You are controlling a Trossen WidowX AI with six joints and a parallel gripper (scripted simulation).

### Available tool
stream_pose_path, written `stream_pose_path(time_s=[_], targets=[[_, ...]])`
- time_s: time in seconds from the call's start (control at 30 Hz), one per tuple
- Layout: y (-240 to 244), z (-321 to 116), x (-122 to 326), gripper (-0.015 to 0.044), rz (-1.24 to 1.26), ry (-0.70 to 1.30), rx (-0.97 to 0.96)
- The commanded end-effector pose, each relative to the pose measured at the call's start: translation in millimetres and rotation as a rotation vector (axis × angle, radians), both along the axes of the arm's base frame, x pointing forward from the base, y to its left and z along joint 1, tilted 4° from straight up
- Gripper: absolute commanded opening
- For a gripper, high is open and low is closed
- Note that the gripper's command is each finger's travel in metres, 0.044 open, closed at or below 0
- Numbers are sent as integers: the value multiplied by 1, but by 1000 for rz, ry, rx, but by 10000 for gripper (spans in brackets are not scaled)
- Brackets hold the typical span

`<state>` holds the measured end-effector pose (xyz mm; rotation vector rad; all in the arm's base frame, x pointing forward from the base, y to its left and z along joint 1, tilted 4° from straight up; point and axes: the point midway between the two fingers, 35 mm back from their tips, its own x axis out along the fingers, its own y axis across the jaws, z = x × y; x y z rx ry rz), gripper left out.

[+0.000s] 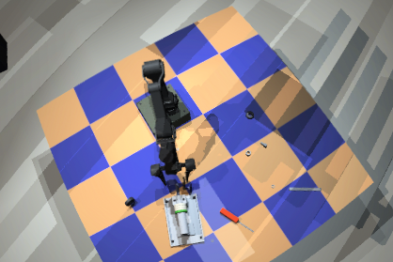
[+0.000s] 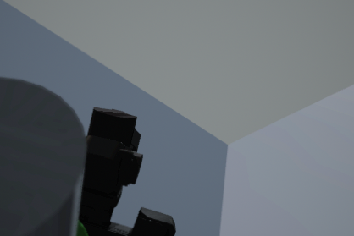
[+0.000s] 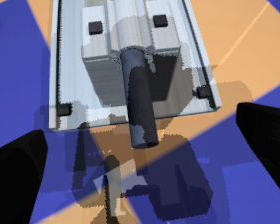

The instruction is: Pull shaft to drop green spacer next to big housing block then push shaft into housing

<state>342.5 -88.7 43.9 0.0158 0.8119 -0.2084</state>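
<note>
My gripper (image 1: 179, 187) (image 3: 143, 125) is open and empty, its fingers wide on either side of the dark shaft (image 3: 140, 102), touching nothing. The shaft's free end sticks out of a pale support block (image 3: 103, 75) on the light base plate (image 1: 199, 223) (image 3: 86, 114). In the top view the green spacer (image 1: 180, 211) sits around the shaft line, against the big grey housing (image 1: 183, 224); a white piece (image 1: 180, 206) is beside it. Only a sliver of the green spacer (image 2: 81, 229) shows in the exterior view, behind a large grey round shape. The wrist view hides the spacers.
An orange screwdriver (image 1: 229, 215) lies right of the plate, and a black part (image 1: 130, 201) to its left. Farther right are a long rod (image 1: 305, 189), a dark ring (image 1: 249, 116), a nut (image 1: 248, 153) and a small bolt (image 1: 263, 145).
</note>
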Motion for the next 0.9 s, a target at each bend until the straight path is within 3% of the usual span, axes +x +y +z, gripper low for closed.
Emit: stream_pose_path(time_s=[0.0, 0.87], targets=[[0, 2, 0, 440, -5, -4, 0], [-7, -21, 24, 440, -5, -5, -1]])
